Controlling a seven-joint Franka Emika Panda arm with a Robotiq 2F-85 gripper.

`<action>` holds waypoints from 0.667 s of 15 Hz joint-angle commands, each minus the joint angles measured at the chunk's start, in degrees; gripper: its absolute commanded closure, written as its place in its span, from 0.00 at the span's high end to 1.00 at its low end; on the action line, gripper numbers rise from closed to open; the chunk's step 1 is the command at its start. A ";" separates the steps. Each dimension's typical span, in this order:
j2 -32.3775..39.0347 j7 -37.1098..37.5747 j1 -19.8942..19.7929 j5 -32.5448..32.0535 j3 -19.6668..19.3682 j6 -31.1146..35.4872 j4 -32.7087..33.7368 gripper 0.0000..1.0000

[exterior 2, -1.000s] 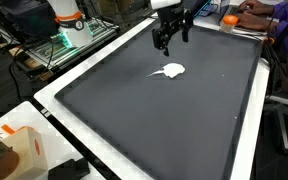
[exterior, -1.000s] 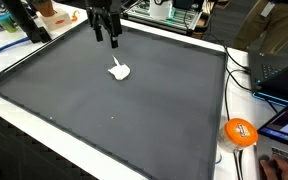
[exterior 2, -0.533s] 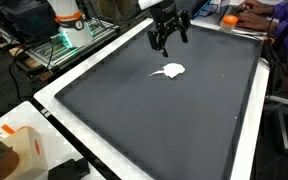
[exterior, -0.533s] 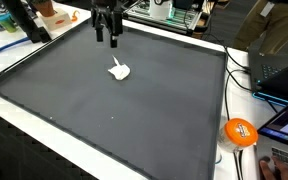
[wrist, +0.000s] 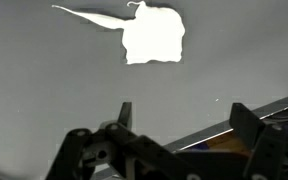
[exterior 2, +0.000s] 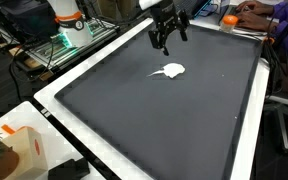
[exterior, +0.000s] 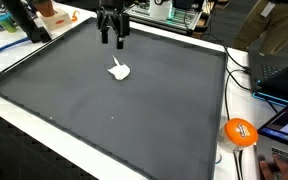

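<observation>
A small white crumpled piece with a thin tail [exterior: 119, 70] lies on the dark grey mat [exterior: 104, 110]; it also shows in the other exterior view [exterior 2: 169, 70] and at the top of the wrist view [wrist: 152, 36]. My gripper [exterior: 111, 40] hangs above the mat beyond the white piece, near the mat's far edge, also seen in an exterior view [exterior 2: 165, 45]. Its two fingers are spread wide in the wrist view [wrist: 184, 115] with nothing between them.
The mat lies on a white table [exterior 2: 54, 85]. A jar with an orange lid [exterior: 240, 132] sits off the mat's corner by a laptop [exterior: 284, 70]. A person [exterior 2: 274, 25] sits at one side. A white robot base [exterior 2: 69, 20] and clutter stand beyond the mat.
The gripper has come down slightly and shifted a little to the right in one exterior view; the white piece has not moved.
</observation>
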 commanded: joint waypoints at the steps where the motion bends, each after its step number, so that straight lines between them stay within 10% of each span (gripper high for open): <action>1: -0.46 -2.10 -0.91 3.04 2.23 2.45 -0.47 1.00; 10: -1.04 -2.05 -1.17 3.18 3.69 6.51 -1.76 1.00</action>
